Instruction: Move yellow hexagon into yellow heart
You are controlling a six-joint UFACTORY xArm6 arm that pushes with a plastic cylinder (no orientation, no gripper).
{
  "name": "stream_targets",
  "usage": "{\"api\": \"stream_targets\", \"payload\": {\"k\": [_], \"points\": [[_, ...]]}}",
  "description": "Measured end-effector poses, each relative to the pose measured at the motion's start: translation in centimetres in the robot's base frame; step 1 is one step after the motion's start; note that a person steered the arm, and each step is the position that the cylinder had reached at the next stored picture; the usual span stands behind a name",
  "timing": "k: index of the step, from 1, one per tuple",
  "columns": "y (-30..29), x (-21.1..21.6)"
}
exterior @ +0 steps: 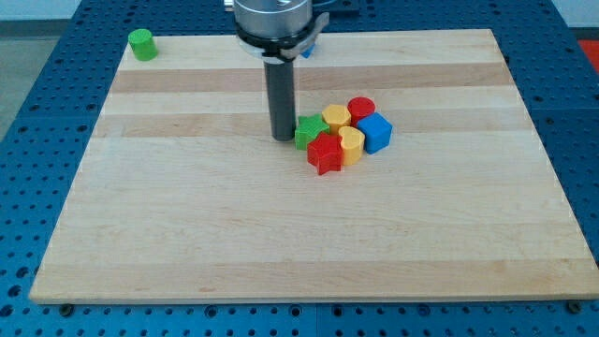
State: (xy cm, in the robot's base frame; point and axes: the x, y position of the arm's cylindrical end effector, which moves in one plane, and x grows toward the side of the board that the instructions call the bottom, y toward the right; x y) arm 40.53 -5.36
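The yellow hexagon (336, 118) sits in a tight cluster right of the board's middle, touching the yellow heart (351, 145) just below and right of it. A green star (309, 132), a red star (325, 153), a red cylinder (361, 109) and a blue cube (375, 132) crowd around them. My tip (283, 138) rests on the board just left of the green star, close to it or touching.
A green cylinder (141, 44) stands at the board's top left corner. A blue block (309, 47) is partly hidden behind the arm at the top edge. The wooden board (187, 234) lies on a blue perforated table.
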Motion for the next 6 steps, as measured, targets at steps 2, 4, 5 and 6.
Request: {"api": "stream_targets", "payload": {"k": [2, 4, 5, 6], "points": [[-13.1, -6.7], [-10.3, -10.9], [-4.9, -10.8], [-1.4, -8.8]]}}
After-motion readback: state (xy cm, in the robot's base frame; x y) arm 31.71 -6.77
